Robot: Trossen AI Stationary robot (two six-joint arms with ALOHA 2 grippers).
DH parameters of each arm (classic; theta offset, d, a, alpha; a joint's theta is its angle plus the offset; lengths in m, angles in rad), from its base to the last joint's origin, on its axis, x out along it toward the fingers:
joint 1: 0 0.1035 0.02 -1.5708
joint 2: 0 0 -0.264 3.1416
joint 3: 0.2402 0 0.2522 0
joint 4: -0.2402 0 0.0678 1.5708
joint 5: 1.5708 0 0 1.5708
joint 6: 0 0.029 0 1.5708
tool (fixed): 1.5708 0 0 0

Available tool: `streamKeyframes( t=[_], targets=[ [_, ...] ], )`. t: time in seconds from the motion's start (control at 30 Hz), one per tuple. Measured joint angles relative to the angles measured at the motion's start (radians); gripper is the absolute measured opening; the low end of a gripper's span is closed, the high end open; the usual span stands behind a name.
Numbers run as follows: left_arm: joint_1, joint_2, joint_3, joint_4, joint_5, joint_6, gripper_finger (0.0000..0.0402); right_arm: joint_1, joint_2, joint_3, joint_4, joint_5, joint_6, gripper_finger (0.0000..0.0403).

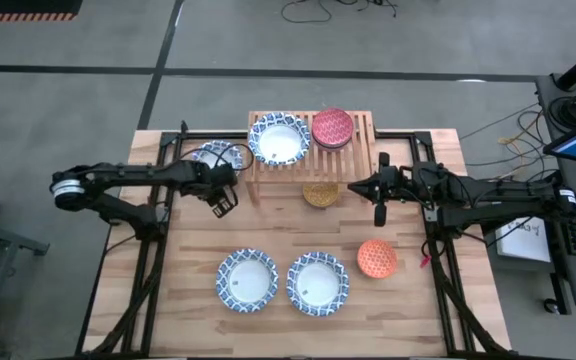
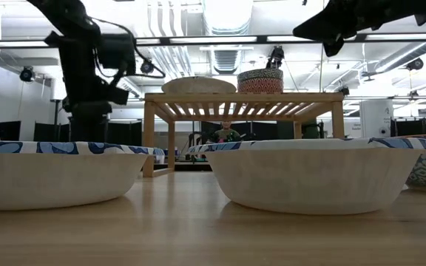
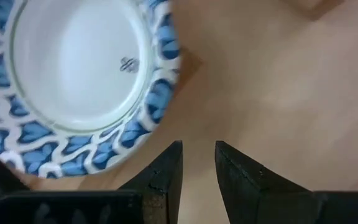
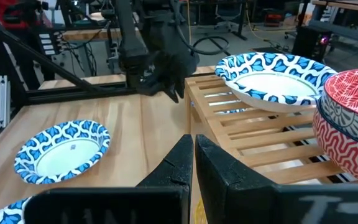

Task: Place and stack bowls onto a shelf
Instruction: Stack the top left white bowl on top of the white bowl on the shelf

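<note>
The wooden shelf [image 1: 363, 150] [image 2: 242, 97] stands at the table's far middle. On its slats rest a blue-and-white bowl [image 1: 278, 138] [image 4: 269, 78] and a pink-red bowl [image 1: 332, 128] [image 4: 350, 124]. A mustard bowl [image 1: 320, 194] sits on the table at the shelf's near edge. Another blue-and-white bowl [image 1: 208, 153] [image 3: 73, 68] lies left of the shelf. My left gripper [image 1: 223, 207] [image 3: 199, 165] hovers just near of it, pointing down, narrowly open and empty. My right gripper [image 1: 353, 187] [image 4: 193, 155] is shut and empty, right of the mustard bowl. A dark-rimmed bowl shows under the pink-red bowl.
Two blue-and-white bowls [image 1: 247, 279] [image 1: 317, 283] sit side by side near the table's near edge, with an orange bowl [image 1: 376, 258] to their right. Bare planks lie between them and the shelf. Black frame rails run along both table sides.
</note>
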Motion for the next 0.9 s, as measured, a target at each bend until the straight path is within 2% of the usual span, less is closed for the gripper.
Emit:
streamKeyframes(
  t=[0.17, 0.5, 0.73, 0.9],
  targets=[
    [0.034, 0.045, 0.004, -0.006, -0.034, -0.013, 0.0098, 0.000, 0.002, -0.015, -0.002, -0.006, -0.001, 0.0009],
    [0.035, 0.084, 0.100, -0.016, -0.073, 0.034, 0.0184, 0.000, 0.005, -0.035, -0.003, -0.006, 0.000, 0.0009],
    [0.036, 0.120, 0.106, -0.080, -0.023, 0.027, 0.0181, 0.000, 0.005, -0.035, -0.004, -0.006, 0.008, 0.0009],
    [0.036, 0.149, 0.105, -0.129, -0.024, 0.016, 0.0177, 0.000, 0.005, -0.035, -0.004, -0.006, 0.008, 0.0009]
  ],
)
